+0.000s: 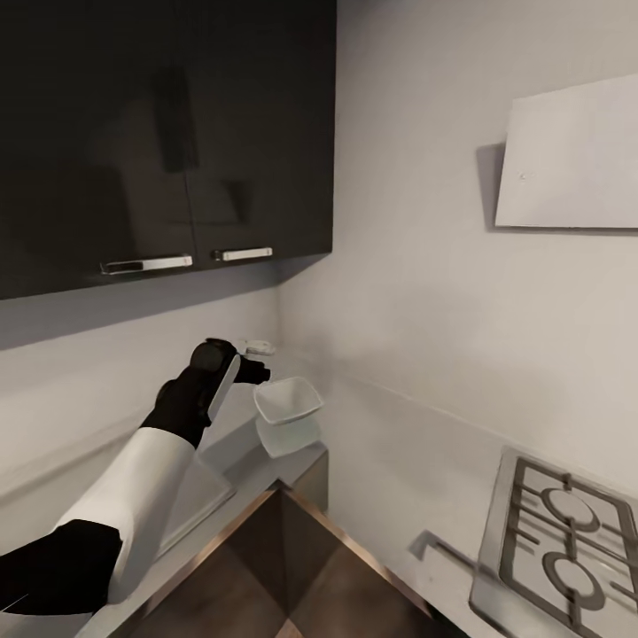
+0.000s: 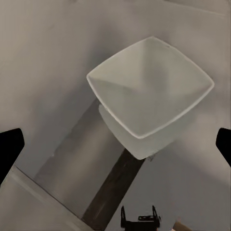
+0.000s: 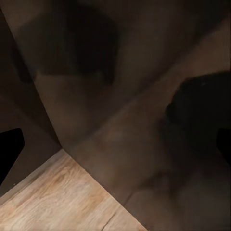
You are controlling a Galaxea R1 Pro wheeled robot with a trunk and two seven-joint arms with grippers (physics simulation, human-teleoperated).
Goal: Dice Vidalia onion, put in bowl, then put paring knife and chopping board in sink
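Observation:
The white square bowl [image 1: 288, 403] stands on the grey glossy countertop [image 1: 297, 462] in the corner, mirrored in its surface. My left gripper [image 1: 259, 361] hangs just above and left of the bowl's rim. In the left wrist view the bowl [image 2: 149, 91] lies ahead and looks empty, and my left gripper [image 2: 115, 149] is open with its dark fingertips [image 2: 9, 149] far apart. My right gripper [image 3: 115, 149] is open too, facing dark cabinet fronts and wooden floor. The onion, chopping board, paring knife and sink are out of view.
Dark wall cabinets [image 1: 159, 133] hang above the left arm. A pale flat panel [image 1: 199, 496] lies in the countertop under my forearm. A hob [image 1: 558, 540] sits at the lower right beneath a white hood [image 1: 571, 159]. Wooden floor [image 1: 283, 567] lies below.

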